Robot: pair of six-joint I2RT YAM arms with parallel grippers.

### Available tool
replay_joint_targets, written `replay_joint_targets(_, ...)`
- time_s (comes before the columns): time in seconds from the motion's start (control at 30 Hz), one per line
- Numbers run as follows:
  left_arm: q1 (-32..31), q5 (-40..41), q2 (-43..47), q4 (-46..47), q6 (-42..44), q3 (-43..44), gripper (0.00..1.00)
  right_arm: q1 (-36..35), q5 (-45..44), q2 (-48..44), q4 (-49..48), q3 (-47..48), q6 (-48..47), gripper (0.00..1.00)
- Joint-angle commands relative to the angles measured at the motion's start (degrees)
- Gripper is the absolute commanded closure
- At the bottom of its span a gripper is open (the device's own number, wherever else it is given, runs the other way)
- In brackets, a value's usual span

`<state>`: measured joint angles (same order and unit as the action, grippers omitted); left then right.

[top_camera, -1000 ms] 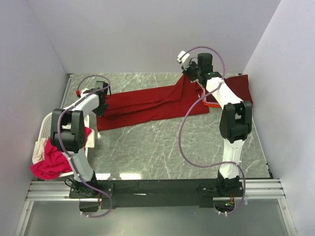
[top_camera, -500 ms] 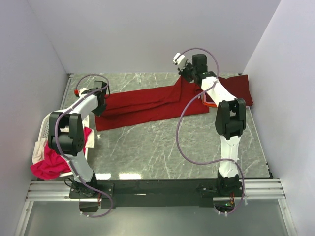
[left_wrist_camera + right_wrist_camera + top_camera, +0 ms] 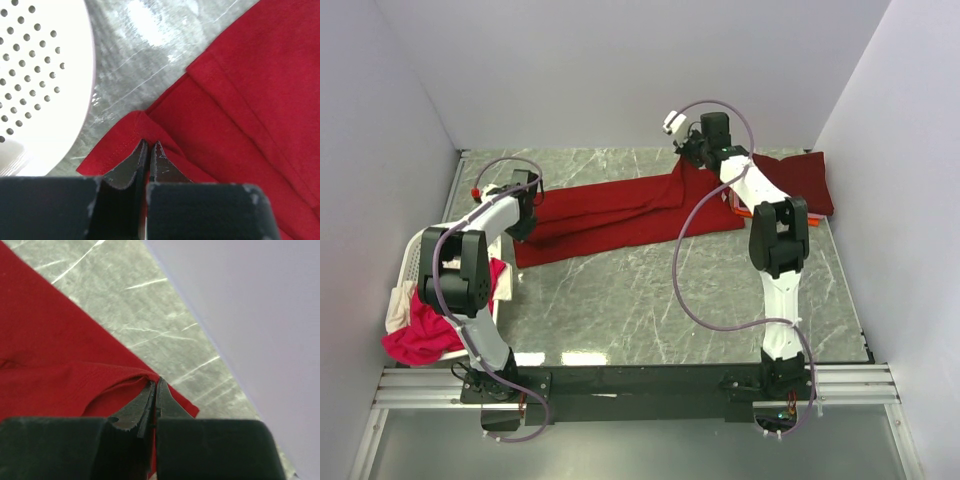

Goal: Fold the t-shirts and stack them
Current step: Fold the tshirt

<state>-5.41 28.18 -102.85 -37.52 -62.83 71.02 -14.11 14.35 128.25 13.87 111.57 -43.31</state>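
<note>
The large dark red t-shirt [image 3: 620, 212] lies stretched in a long band across the table's back half. My left gripper [image 3: 526, 222] is shut on its left hem; in the left wrist view the closed tips [image 3: 150, 144] pinch a fold of the red cloth [image 3: 240, 100]. At the band's right end my right gripper [image 3: 692, 158] is shut on a raised corner, and its tips [image 3: 156, 382] clamp the red edge [image 3: 50, 365]. A folded maroon t-shirt [image 3: 802, 180] lies at the back right, with an orange one [image 3: 746, 212] peeking out under it.
A white perforated basket [image 3: 413, 262] stands at the left edge and its rim [image 3: 40, 75] is close to my left gripper. Magenta-pink cloth [image 3: 420, 338] and cream cloth [image 3: 398, 305] hang out of it. White walls enclose the table on three sides.
My right gripper has carried the shirt's corner left and slightly toward the front, lowering the cloth. The left gripper has shifted slightly toward the front, still holding the hem.
</note>
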Motion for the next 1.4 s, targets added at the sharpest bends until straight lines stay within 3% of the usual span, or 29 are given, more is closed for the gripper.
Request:
replay_joint_targets(0.0,0.40,1.61,3.09,-0.10,-0.98,-0.62,0.96,-0.92,-1.08,1.39,0.02,4.00,-0.55,1.00)
replay_joint_targets(0.23,0.49,2.14,2.92,-0.54,-0.72,-0.01,0.93,-1.10,-2.04,3.85,0.19,5.85,-0.72,1.00)
replay_joint_targets(0.37,0.66,2.66,2.39,-1.94,-0.45,1.92,0.77,-1.27,-3.27,6.22,-0.07,7.95,-0.81,0.99)
replay_joint_targets(0.4,0.75,3.01,2.56,-2.29,0.16,3.14,0.74,-1.45,-4.49,6.84,-0.77,8.40,-0.64,0.81)
replay_joint_targets(0.43,0.75,3.19,2.91,-2.73,0.77,3.85,0.64,-1.62,-5.64,7.89,-1.47,8.75,-0.37,0.69)
replay_joint_targets(0.47,0.84,3.37,3.61,-2.91,1.82,4.64,0.58,-1.71,-6.95,8.33,-2.43,9.54,0.76,0.44)
replay_joint_targets(0.5,0.84,3.63,4.05,-3.35,2.35,6.56,0.54,-1.97,-10.10,8.68,-4.18,10.07,1.47,0.37)
replay_joint_targets(0.53,0.84,3.63,4.58,-3.70,3.23,7.45,0.42,-1.89,-11.26,9.21,-4.90,10.68,2.26,0.33)
replay_joint_targets(0.6,0.84,3.02,6.34,-3.09,7.00,9.56,0.36,-1.71,-12.32,9.13,-5.26,12.53,4.98,0.32)
replay_joint_targets(0.63,0.93,1.71,7.91,-1.61,8.24,9.92,0.28,-1.19,-11.20,7.91,-5.08,12.36,6.29,0.32)
replay_joint_targets(0.8,1.02,-11.28,14.68,9.81,22.73,5.81,0.27,-0.13,-1.81,0.71,2.96,7.54,6.14,0.32)
replay_joint_targets(0.87,1.02,-19.55,18.98,15.42,28.78,3.61,0.21,0.40,13.98,-6.14,9.04,0.43,-2.87,0.35)
replay_joint_targets(0.9,1.02,-21.31,20.39,16.67,29.94,1.25,0.18,0.22,20.30,-8.69,18.56,-2.47,-9.19,0.35)
replay_joint_targets(0.93,1.02,-22.81,23.19,17.73,31.26,0.35,0.13,-0.21,24.80,-13.67,23.61,-9.02,-23.08,0.35)
replay_joint_targets(0.97,1.02,-24.04,24.52,18.96,33.36,-0.61,0.10,-1.44,29.37,-16.25,27.58,-12.66,-28.88,0.35)
replay_joint_targets(1.07,1.02,-22.39,30.23,19.67,37.40,-2.11,0.09,-10.73,24.54,-24.95,25.80,-27.69,-32.46,0.34)
replay_joint_targets(1.1,1.02,-21.77,31.90,20.11,38.56,-2.64,0.09,-17.29,21.89,-26.45,18.20,-30.77,-30.54,0.34)
replay_joint_targets(1.17,1.02,-20.37,36.91,20.46,41.80,-3.96,0.09,-23.31,15.04,-28.23,8.94,-36.67,-23.25,0.33)
replay_joint_targets(1.2,1.02,-18.01,38.76,20.99,42.69,-5.96,0.09,-26.46,9.26,-27.70,2.02,-37.12,-21.14,0.33)
replay_joint_targets(1.37,1.02,-12.37,52.29,23.89,45.95,-17.46,0.10,-38.96,-5.17,-14.71,-5.50,-26.94,-9.88,0.32)
